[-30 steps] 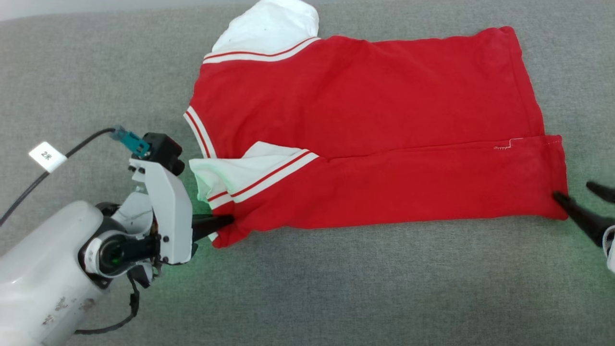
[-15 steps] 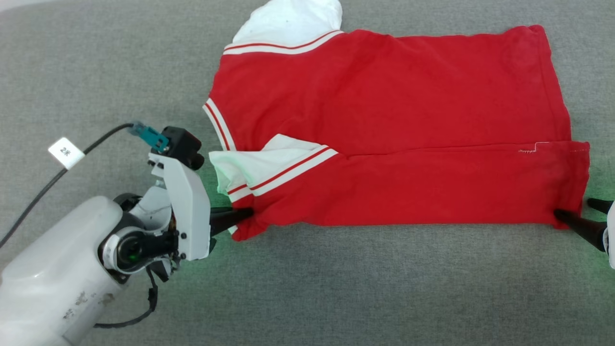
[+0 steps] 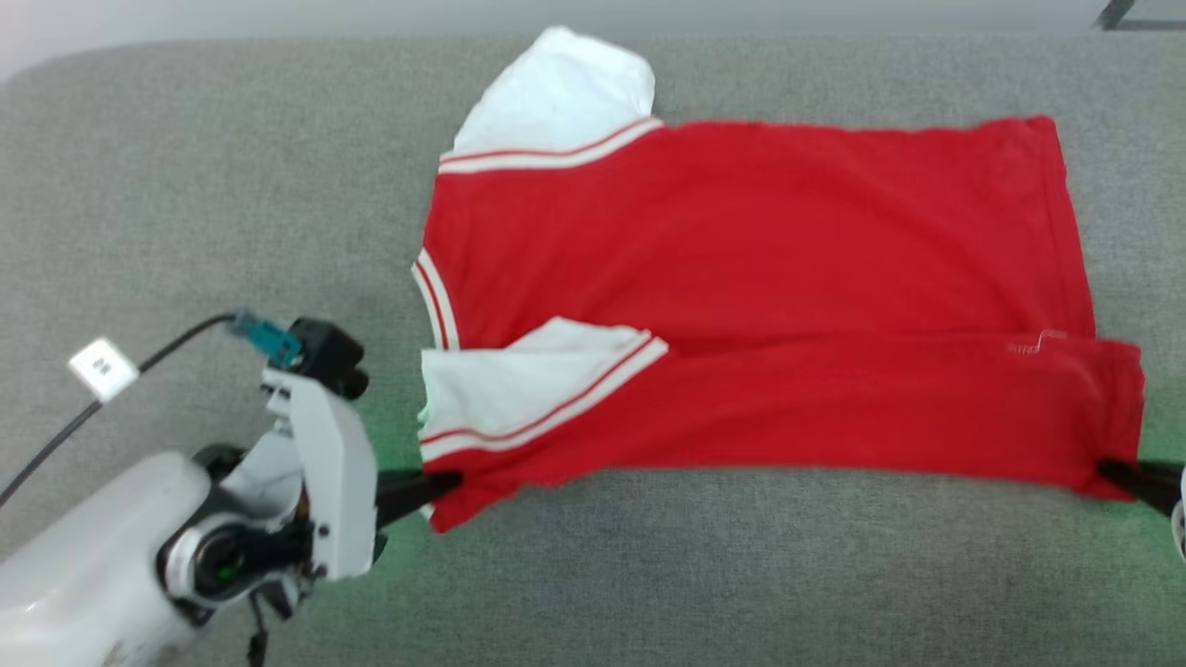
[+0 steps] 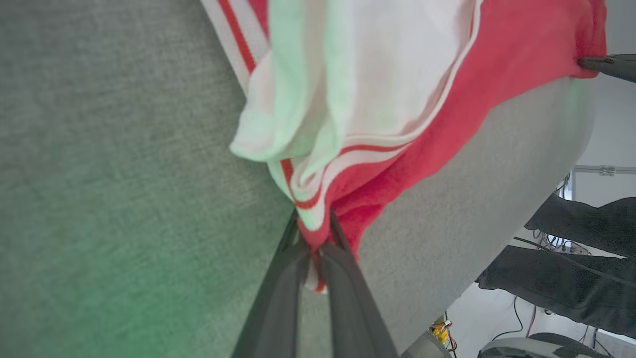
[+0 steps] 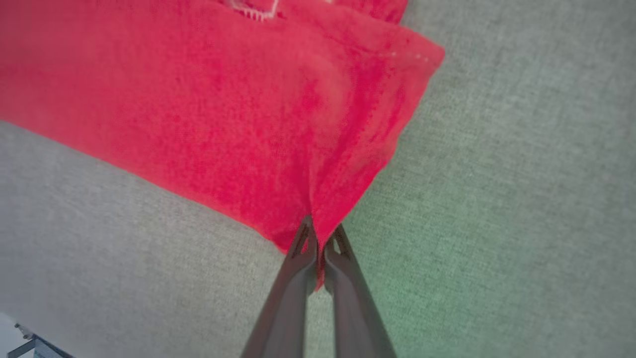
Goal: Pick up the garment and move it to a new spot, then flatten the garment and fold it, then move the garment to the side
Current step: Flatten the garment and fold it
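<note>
Garment (image 3: 760, 241) lies spread on the grey fabric surface (image 3: 185, 185), its near strip folded over and hiding the layer beneath. The left gripper (image 3: 452, 481) is clamped on the near sleeve-side corner. The right gripper (image 3: 1107, 471), its body cut off at the frame edge, is clamped on the near hem corner.

Red garment (image 3: 760, 259) — left tool (image 3: 454, 480), right tool (image 3: 1109, 471)

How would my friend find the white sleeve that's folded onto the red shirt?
On the grey padded surface lies a red shirt. At its near left corner, by the left pincer, a white sleeve lies folded over the red cloth. The other white sleeve sticks out past the far edge onto grey.
</note>
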